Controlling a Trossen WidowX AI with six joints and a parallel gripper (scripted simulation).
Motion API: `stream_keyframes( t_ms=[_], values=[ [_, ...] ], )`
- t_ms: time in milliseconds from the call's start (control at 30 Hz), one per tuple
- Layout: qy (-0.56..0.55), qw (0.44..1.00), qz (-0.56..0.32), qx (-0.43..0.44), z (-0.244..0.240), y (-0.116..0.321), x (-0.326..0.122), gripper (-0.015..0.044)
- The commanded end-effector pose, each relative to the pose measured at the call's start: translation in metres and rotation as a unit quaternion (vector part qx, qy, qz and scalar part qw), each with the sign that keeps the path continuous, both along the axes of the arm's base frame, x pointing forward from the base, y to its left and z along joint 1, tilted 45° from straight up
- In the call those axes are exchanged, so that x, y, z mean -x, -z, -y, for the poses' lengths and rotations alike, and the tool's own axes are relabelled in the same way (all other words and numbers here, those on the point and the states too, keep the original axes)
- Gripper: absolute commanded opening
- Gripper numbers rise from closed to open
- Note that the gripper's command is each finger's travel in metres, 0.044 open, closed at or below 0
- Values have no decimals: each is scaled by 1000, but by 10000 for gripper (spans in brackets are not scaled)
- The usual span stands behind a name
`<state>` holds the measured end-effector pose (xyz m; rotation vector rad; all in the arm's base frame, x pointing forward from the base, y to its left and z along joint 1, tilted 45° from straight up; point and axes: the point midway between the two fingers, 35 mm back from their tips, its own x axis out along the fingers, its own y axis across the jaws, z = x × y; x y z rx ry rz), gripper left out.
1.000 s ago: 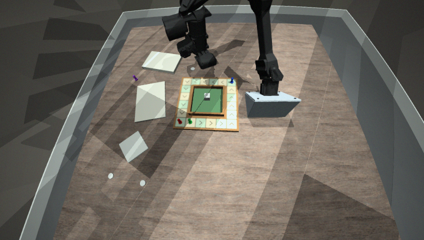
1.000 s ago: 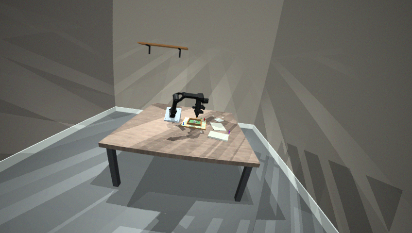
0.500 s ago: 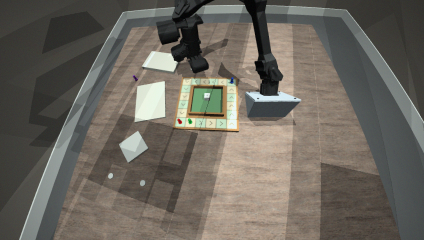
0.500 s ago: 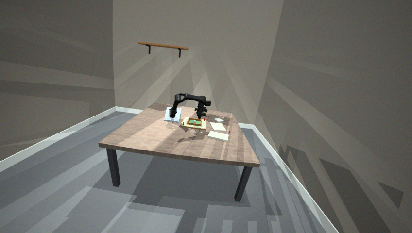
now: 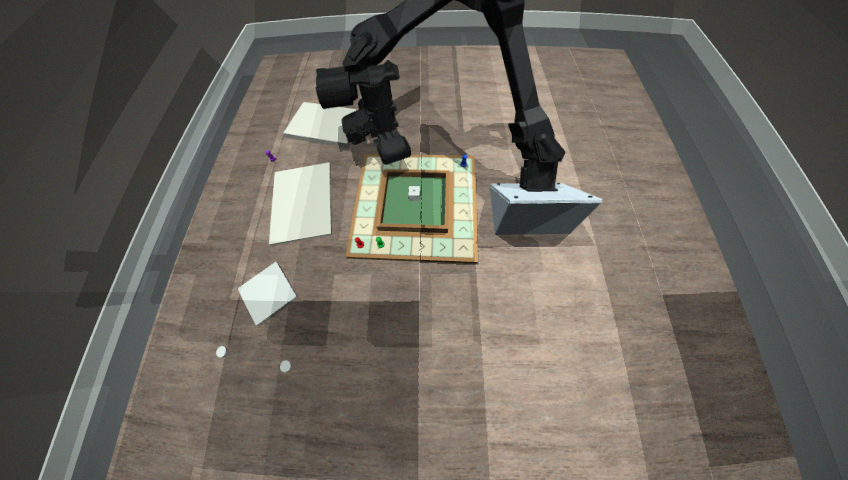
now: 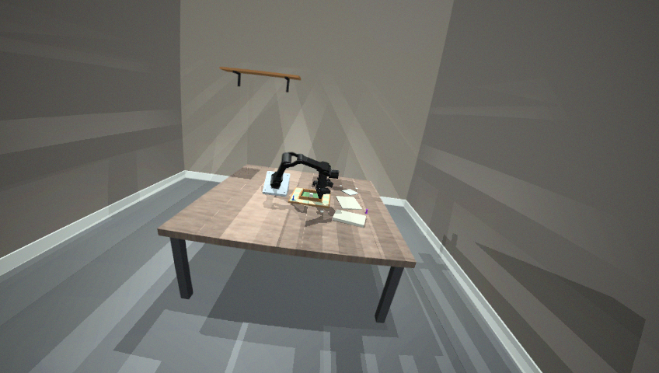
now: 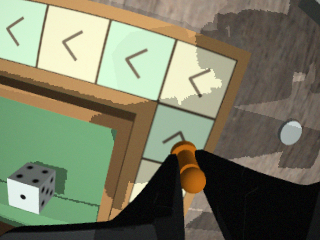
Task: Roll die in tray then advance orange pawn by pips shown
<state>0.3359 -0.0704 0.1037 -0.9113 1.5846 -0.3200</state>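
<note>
Orange pawn, one (image 7: 188,166): was gripped between two black fingers, over the board's arrow squares near a corner; whether touching the board, could not be told.
Gripper, one (image 5: 392,148) (image 6: 321,193) (image 7: 188,156): was closed on the orange pawn.
Die, one (image 5: 414,192) (image 6: 311,195) (image 7: 22,196): lay in the tray, apart from the walls; showed a single pip from above.
Tray, one (image 5: 410,227) (image 6: 308,198) (image 7: 70,95): was green-floored and wooden-walled, set within the ring of squares.
Board, one (image 5: 412,259) (image 6: 308,203) (image 7: 243,60): bore pale green and cream squares with arrows.
Other pawns on the board, three: red (image 5: 358,242) stood on a corner square, green (image 5: 380,242) on the square next along, blue (image 5: 464,161) (image 6: 293,198) at the opposite corner.
Purple pawn, one (image 5: 270,155) (image 6: 366,210): was off the board, near two slabs.
Pale slabs, three (image 5: 300,202) (image 6: 349,202): lay apart from one another beside the board.
Small discs, two in the top view (image 5: 285,366): lay well apart from the board; in the wrist view, one disc (image 7: 290,132) lay near the board's corner.
Wall shelf, one (image 6: 259,72): was carried on two brackets.
Table legs, two in sight (image 6: 181,267): were dark and square-cut.
</note>
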Motion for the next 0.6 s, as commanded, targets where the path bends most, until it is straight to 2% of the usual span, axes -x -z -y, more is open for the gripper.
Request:
stream_keyframes(
  t_ms=[0, 533, 567],
  values=[
    [0, 1000, -6, 3, 10, 10, 2, 0],
    [0, 1000, -6, 3, 23, 22, 2, 0],
    [1, 1000, -1, 1, 19, 18, 0, 26]
  ],
)
